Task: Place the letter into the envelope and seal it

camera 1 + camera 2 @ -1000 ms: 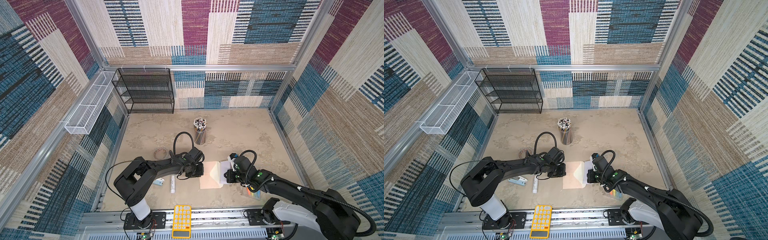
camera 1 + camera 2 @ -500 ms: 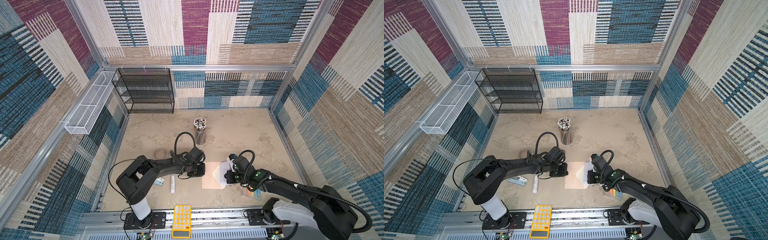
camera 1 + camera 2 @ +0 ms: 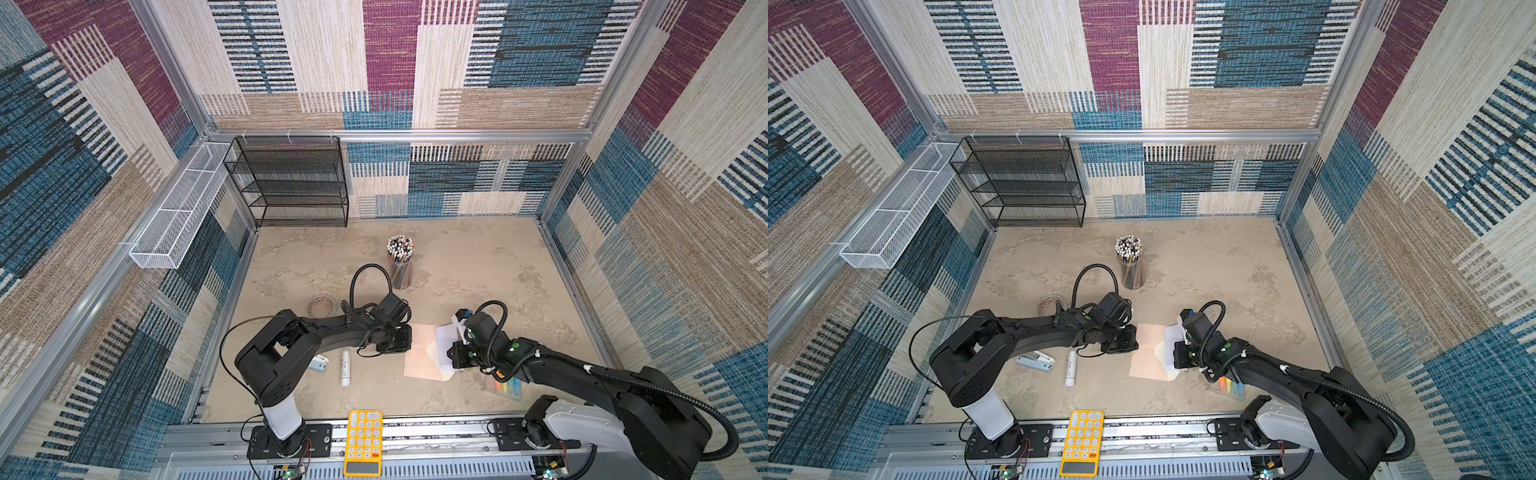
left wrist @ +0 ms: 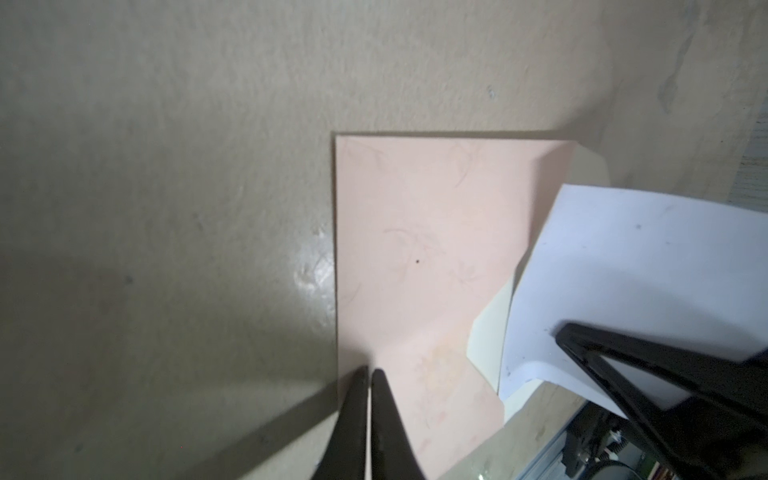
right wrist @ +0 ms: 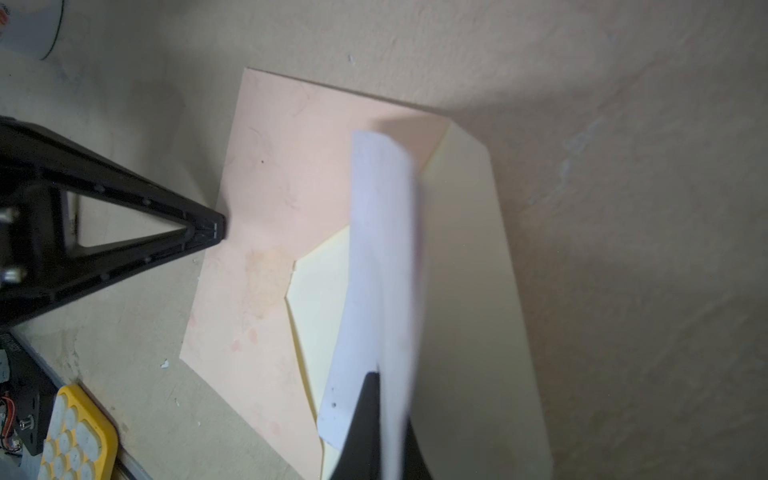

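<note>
Jaws, left gripper (image 4: 369,374): fingers drawn together, only a hairline slit between them in the left wrist view. The tips sit on the envelope (image 4: 415,249) just inside its closed long edge. Cannot tell whether paper is caught in the slit or merely pressed against the table (image 4: 166,166).

Jaws, right gripper (image 5: 380,376): clamped on one end of the letter (image 5: 378,249). The sheet stands out ahead of the fingertips, bowed. It is nearly edge-on in the right wrist view and a broad white curve in the left wrist view.

Envelope (image 3: 419,357) (image 3: 1144,357): flat on the table between the two grippers in both top views, peach face up. Flap (image 5: 469,291) is open with its cream inner side up, on the right gripper's side, directly beneath the held sheet.

Letter: raised over the flap, free end reaching toward the left gripper about as far as the envelope's mouth. It is outside the pocket as far as the views show. Contact between its free edge and the envelope: cannot tell.

The two grippers face each other across the envelope, apart.

Other items, in a top view:
- Glue stick (image 3: 345,368) and small pale blue object (image 3: 318,363): behind the left gripper, beside its forearm.
- Coloured markers (image 3: 508,386): behind the right gripper, under its arm.
- Cup of pencils (image 3: 400,266): beyond the left gripper, well apart.
- Yellow calculator (image 3: 363,440): on the front rail between the arm bases.
</note>
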